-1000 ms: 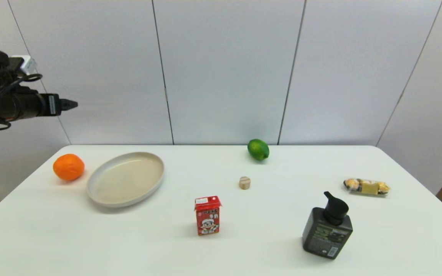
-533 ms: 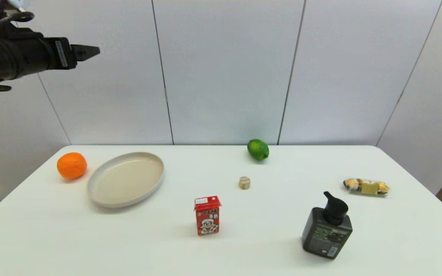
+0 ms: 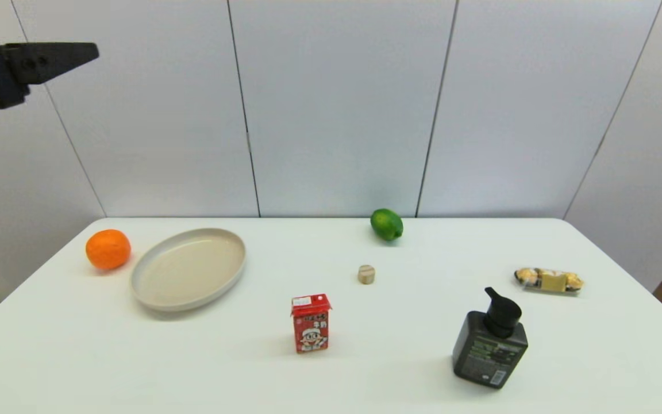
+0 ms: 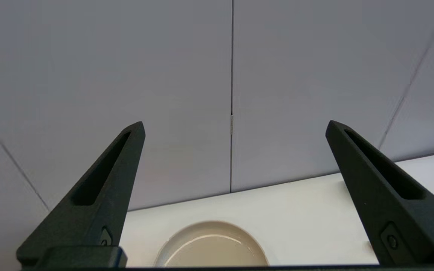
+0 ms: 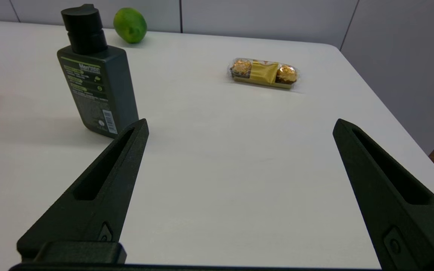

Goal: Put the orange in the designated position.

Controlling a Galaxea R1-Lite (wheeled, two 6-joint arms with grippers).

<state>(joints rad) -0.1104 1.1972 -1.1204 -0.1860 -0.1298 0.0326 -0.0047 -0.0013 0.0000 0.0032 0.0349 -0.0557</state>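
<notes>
The orange (image 3: pixel 108 249) rests on the white table (image 3: pixel 78 356) near its far left corner, just left of the beige plate (image 3: pixel 188 268). My left gripper (image 3: pixel 87 52) hangs high in the air at the upper left, well above the orange and holding nothing. In the left wrist view its fingers (image 4: pixel 104 188) stand wide apart, the gripper (image 4: pixel 234 128) is open, and only the plate (image 4: pixel 211 246) and the wall show between them. My right gripper (image 5: pixel 239 126) is open low over bare tabletop at the right side.
A green lime (image 3: pixel 387 224) lies at the back edge. A small wooden disc (image 3: pixel 366 274), a red drink carton (image 3: pixel 311 323), a dark pump bottle (image 3: pixel 490 342) and a pack of gold chocolates (image 3: pixel 549 280) stand toward the middle and right.
My left gripper has risen away from the orange and come closer to the camera. The orange has rolled slightly and now lies still beside the plate.
</notes>
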